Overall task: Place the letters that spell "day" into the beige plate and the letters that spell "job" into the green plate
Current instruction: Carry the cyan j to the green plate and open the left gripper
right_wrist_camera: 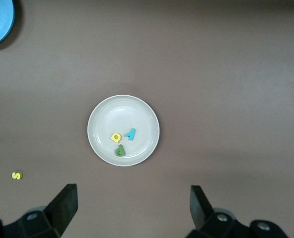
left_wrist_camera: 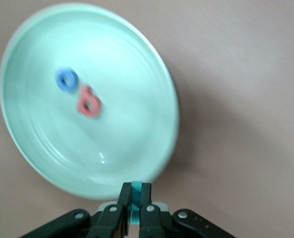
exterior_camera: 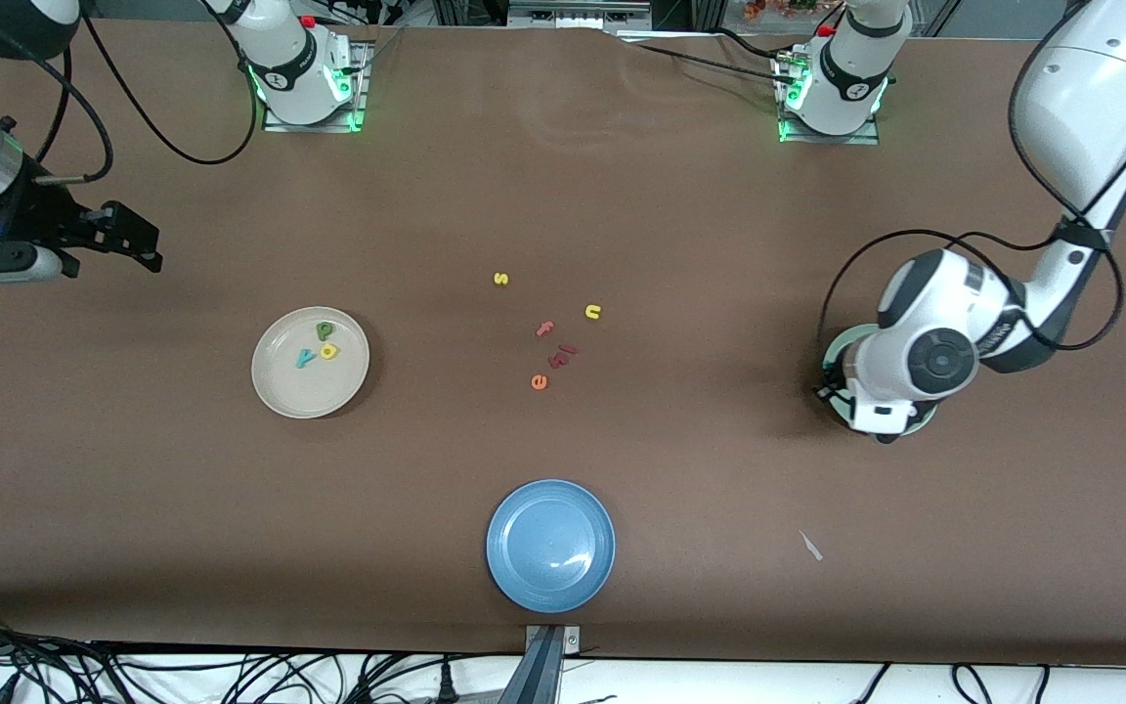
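The beige plate lies toward the right arm's end of the table. In it are the green d, the yellow a and the teal y. The green plate lies under the left arm's wrist and holds the blue o and the red-pink b. My left gripper hangs over that plate's rim, shut on the teal j. My right gripper waits open and empty near its end of the table.
A blue plate sits near the front edge. Loose letters lie mid-table: a yellow s, a yellow u, a pink f, an orange e and small red pieces. A white scrap lies nearer the camera.
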### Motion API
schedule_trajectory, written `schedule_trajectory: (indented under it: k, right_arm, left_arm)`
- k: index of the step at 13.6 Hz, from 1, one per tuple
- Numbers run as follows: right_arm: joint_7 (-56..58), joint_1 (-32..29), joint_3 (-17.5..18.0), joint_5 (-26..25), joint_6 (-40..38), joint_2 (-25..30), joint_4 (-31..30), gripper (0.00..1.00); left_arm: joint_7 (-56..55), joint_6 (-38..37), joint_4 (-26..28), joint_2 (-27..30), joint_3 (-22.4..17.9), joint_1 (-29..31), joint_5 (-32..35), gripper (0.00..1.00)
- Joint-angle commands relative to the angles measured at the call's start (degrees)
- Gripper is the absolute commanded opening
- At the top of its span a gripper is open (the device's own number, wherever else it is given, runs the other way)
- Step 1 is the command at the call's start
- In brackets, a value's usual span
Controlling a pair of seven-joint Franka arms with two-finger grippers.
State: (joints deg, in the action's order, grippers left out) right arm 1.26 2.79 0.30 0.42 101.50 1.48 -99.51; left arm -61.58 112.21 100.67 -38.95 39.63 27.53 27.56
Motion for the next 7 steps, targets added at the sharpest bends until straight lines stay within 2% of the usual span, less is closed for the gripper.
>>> schedule_trajectory:
  k: [1, 2, 3, 4, 5, 7]
  right_arm:
    - [0.41, -1.56, 1.11, 0.02, 0.53, 1.42, -1.57, 1.00]
    - [0.24, -1.13, 1.11, -0.07, 0.63, 1.15, -1.39, 1.00]
    - [0.50, -1.04, 1.11, -0.07, 0.63, 0.63, -0.43, 1.00]
    - [0.76, -0.95, 1.11, -0.07, -0.16, -0.68, 1.49, 1.00]
    - [0.85, -0.95, 1.02, 0.02, -0.77, -2.17, 3.51, 1.00]
    - [0.76, -0.86, 0.67, 0.02, -1.39, -2.19, 3.88, 1.00]
  left_arm:
    - [6.02, 0.20, -0.12, -1.83, 0.36, 3.22, 4.68, 0.00]
    - [6.21, 0.90, -0.30, -2.71, 0.36, 3.41, 6.18, 0.00]
    - [6.30, 1.78, -0.30, -2.80, 0.36, 3.41, 6.28, 0.26]
    - [6.73, 1.79, -0.65, -2.72, 0.36, 3.67, 6.28, 0.77]
    - [6.91, 1.79, -0.82, -2.19, 0.45, 3.76, 6.28, 1.00]
    - [7.52, 1.18, -3.97, -1.22, 1.15, 3.85, 5.67, 1.00]
